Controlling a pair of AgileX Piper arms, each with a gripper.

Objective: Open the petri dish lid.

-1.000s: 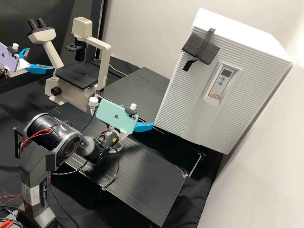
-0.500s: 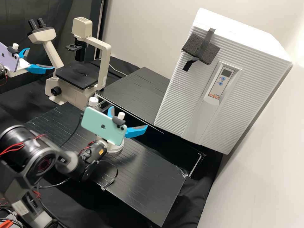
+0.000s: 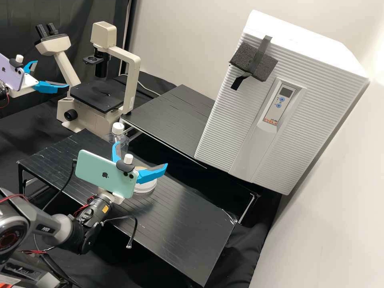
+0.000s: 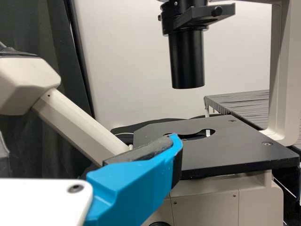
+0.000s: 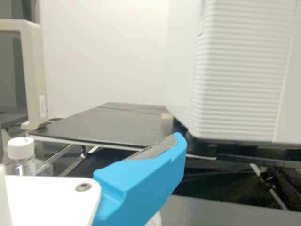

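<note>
Right pincer (image 3: pixel 141 154) gapes by the petri dish (image 3: pixel 147 187)

We see the round, pale dish partly hidden behind one smooth blue finger (image 3: pixel 152 174); we cannot tell how its lid sits. It rests inside the edges of the black, seamed tabletop (image 3: pixel 188 224), well apart from the nearest corner. A clear, white-capped bottle (image 3: pixel 118 129) stands near. Our left pincer (image 3: pixel 51 73) is spread open beside the cream microscope (image 3: pixel 132 80).

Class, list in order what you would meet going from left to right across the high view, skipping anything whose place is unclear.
Purple phone → microscope eyepieces → white-capped bottle → round dish → large white cabinet
</note>
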